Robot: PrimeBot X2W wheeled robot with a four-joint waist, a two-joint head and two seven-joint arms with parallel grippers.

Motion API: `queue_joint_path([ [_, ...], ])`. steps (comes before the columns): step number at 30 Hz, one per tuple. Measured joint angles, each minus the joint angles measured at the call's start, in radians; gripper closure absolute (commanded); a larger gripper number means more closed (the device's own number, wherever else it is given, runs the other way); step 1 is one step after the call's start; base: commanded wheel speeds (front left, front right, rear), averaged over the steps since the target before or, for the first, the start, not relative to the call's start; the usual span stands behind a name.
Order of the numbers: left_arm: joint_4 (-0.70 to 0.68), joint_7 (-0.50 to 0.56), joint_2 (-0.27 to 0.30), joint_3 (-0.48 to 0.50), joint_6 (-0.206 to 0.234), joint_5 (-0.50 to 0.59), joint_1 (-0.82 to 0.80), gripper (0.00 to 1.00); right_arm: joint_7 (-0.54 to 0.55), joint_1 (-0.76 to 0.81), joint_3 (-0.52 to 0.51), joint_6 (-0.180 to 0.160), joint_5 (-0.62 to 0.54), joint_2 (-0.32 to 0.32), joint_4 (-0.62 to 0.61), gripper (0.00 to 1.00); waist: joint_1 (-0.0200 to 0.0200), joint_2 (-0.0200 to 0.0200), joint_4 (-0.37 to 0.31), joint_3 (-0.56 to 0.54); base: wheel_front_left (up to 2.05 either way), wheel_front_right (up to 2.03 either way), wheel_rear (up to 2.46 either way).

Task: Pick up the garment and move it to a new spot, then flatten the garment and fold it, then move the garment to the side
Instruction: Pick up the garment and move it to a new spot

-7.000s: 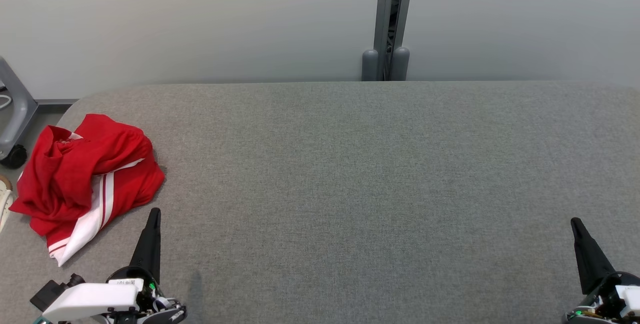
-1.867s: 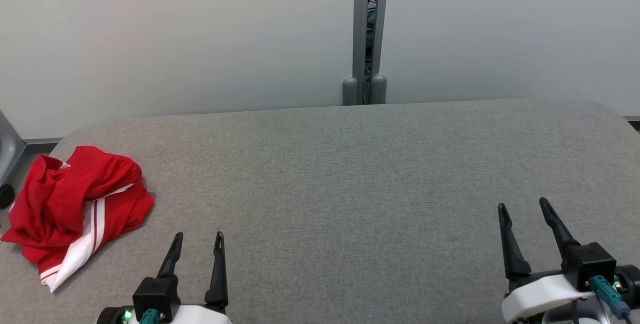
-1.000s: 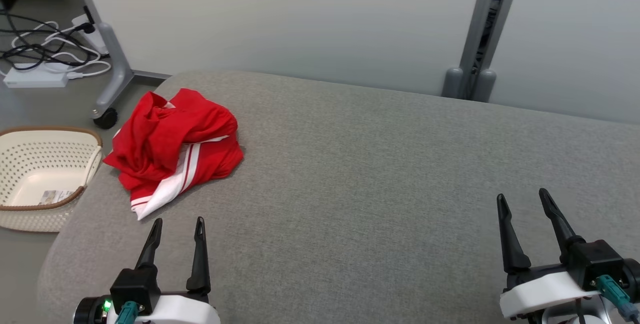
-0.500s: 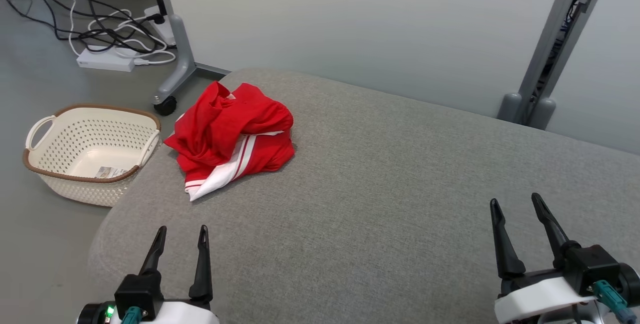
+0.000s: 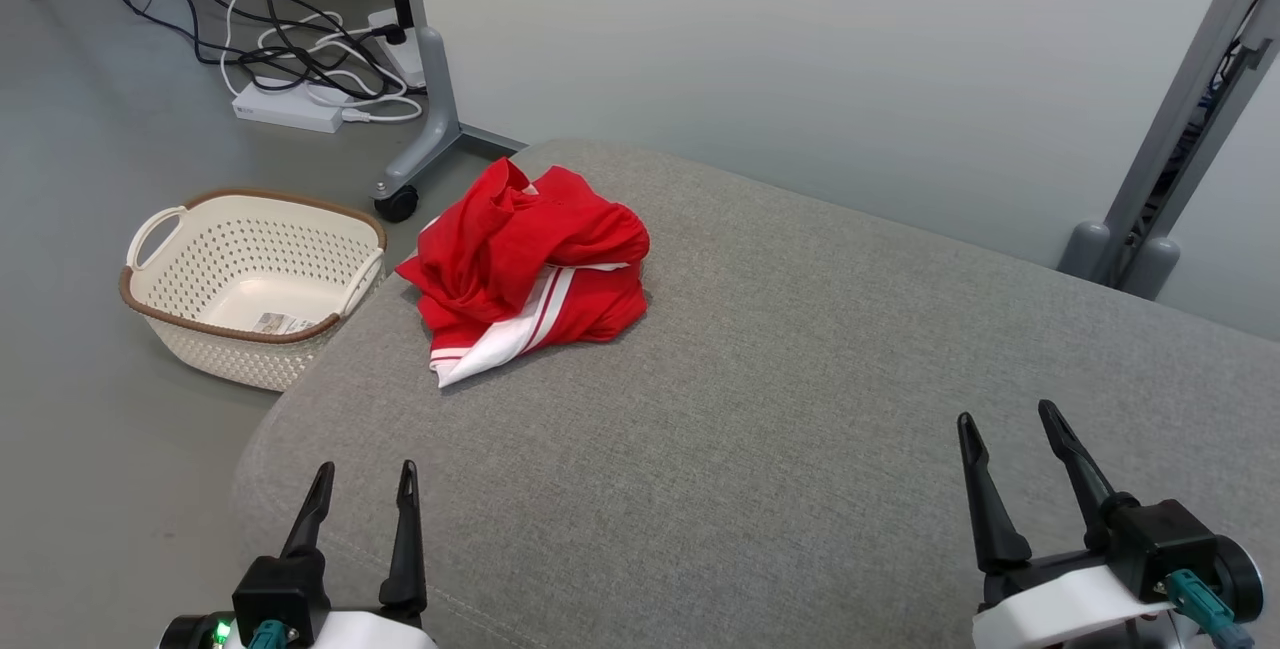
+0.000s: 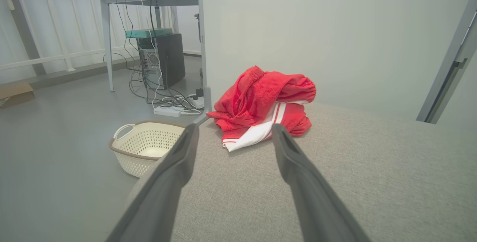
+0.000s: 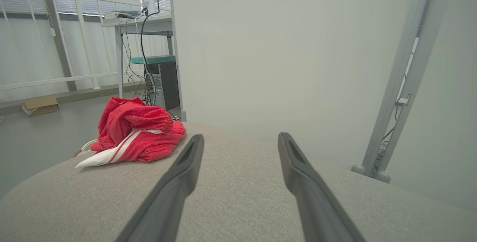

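Observation:
The garment [image 5: 530, 264] is red with white stripes and lies crumpled in a heap near the far left corner of the grey padded table [image 5: 800, 409]. It also shows in the left wrist view as the garment [image 6: 266, 104] and in the right wrist view as the garment [image 7: 136, 130]. My left gripper [image 5: 365, 474] hovers open over the table's near left edge, well short of the heap, with nothing between its fingers. Low at the right, my right gripper [image 5: 1005, 419] is open and empty too, far from the cloth.
A cream perforated basket [image 5: 255, 284] stands on the floor left of the table. Cables and a power strip [image 5: 290, 109] lie beyond it beside a wheeled stand leg [image 5: 425, 154]. A grey post [image 5: 1170, 149] rises behind the table at the right. A pale wall backs the table.
The head camera has turned left, so the whole picture has shifted right and the basket and cables show more. The garment lies as before. Both grippers have opened.

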Motion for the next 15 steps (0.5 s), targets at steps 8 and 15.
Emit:
queue_joint_path([
  [8,0.009,0.000,0.000,0.013,-0.001,-0.018,0.004,0.00,0.000,-0.002,0.015,0.000,0.000,0.000,0.007,0.00,0.0000,0.0000,0.013,-0.007,0.00,0.00,0.00],
  [15,0.040,0.000,0.000,0.013,-0.012,-0.016,0.004,0.00,0.000,-0.002,0.016,0.000,-0.004,0.000,0.006,0.00,0.0000,0.0000,0.003,0.000,0.00,0.00,0.00],
])
